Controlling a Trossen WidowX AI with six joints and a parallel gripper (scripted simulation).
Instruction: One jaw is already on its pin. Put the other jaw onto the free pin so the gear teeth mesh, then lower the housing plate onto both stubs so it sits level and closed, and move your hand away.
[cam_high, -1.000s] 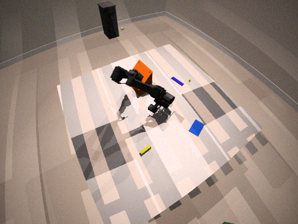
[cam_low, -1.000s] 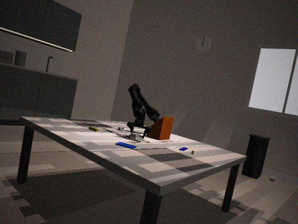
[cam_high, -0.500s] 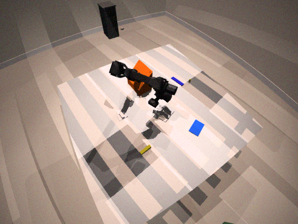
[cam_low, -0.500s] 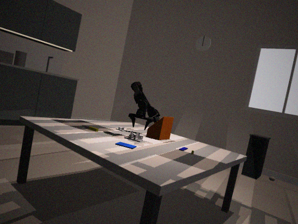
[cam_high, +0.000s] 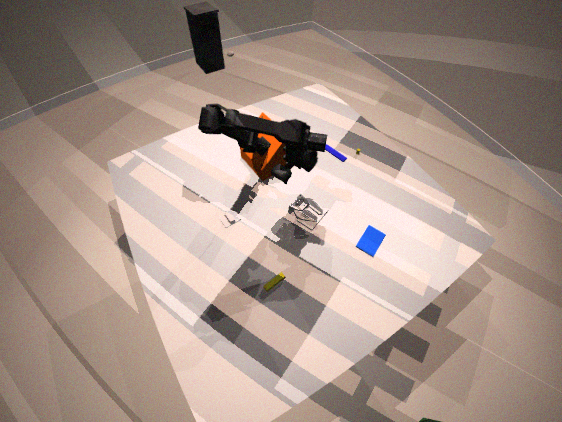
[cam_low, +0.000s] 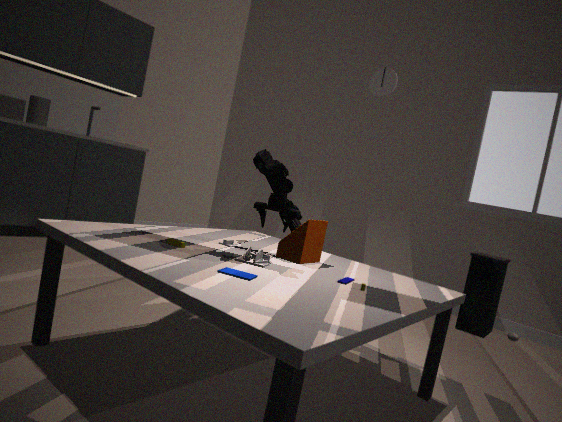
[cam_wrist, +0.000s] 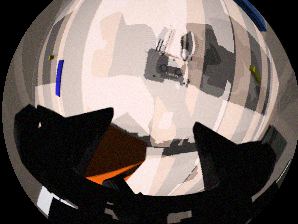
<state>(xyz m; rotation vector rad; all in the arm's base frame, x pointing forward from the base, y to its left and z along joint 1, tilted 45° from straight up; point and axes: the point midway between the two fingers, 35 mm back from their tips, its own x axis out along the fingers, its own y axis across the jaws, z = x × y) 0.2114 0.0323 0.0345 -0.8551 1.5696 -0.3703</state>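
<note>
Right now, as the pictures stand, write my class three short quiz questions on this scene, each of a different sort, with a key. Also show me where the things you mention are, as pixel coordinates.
1. True or false: the hand (cam_low: 274, 224) (cam_wrist: 154, 119) is holding the blue plate (cam_high: 371, 241) (cam_low: 237, 273).
2. Fill in the blank: the wedge-shaped block (cam_high: 261, 167) (cam_low: 315, 242) (cam_wrist: 117, 152) beside the arm is coloured ____.
3. Which is nearer the grey metal assembly (cam_high: 306, 212) (cam_low: 257, 257): (a) the blue plate or (b) the black bin-like box (cam_high: 206, 42) (cam_low: 482, 295)?

Key: 1 false; 2 orange; 3 a.
</note>
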